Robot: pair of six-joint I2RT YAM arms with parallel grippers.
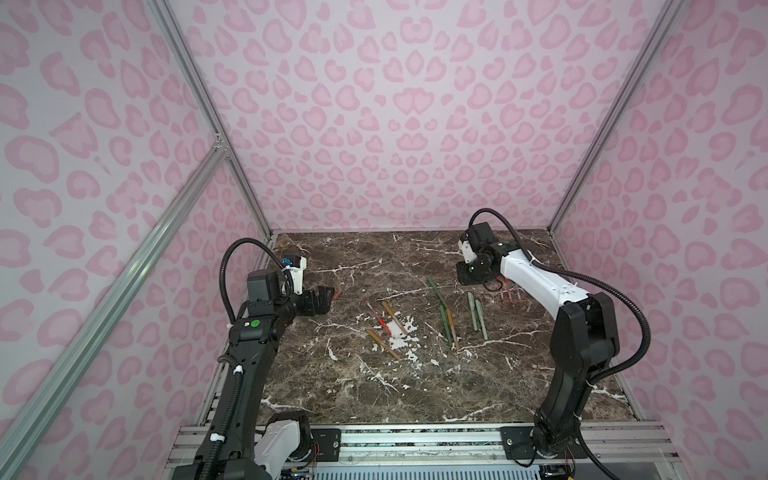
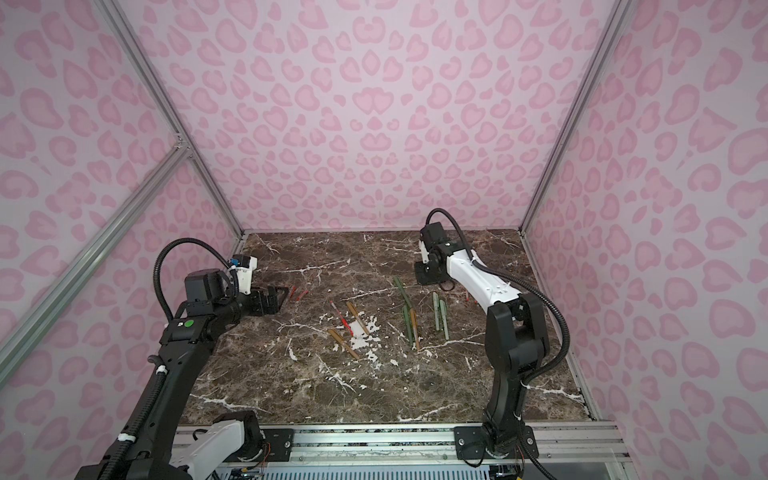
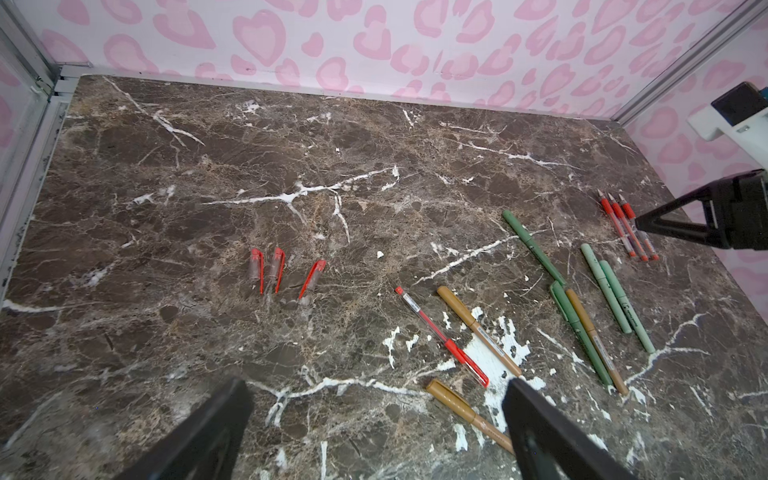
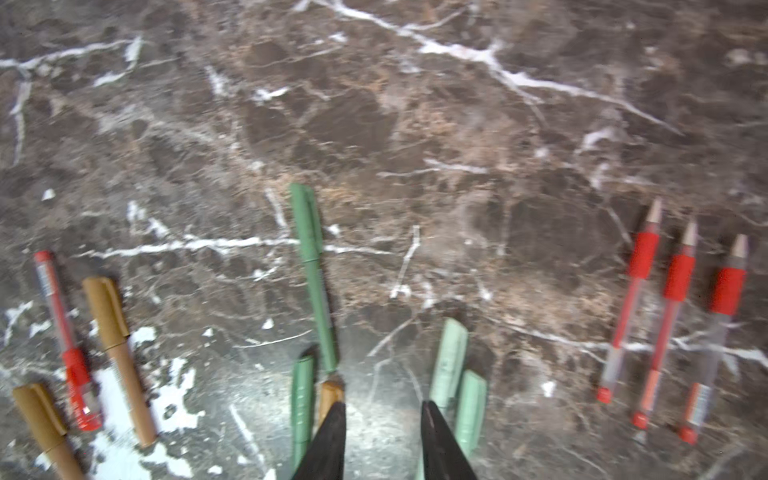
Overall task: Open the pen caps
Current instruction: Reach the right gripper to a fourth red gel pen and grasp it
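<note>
red pens (image 1: 510,296) part hid by r arm (image 1: 536,282); l claw (image 3: 376,381), r claw (image 4: 383,404) both spread.

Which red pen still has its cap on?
The lone red pen beside the tan pens: its cap covers the tip; the three grouped red pens show bare tips.

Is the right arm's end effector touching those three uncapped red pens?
Apart. The right wrist view shows bare marble between the right end effector and the three uncapped red pens, and nothing between its fingers.
</note>
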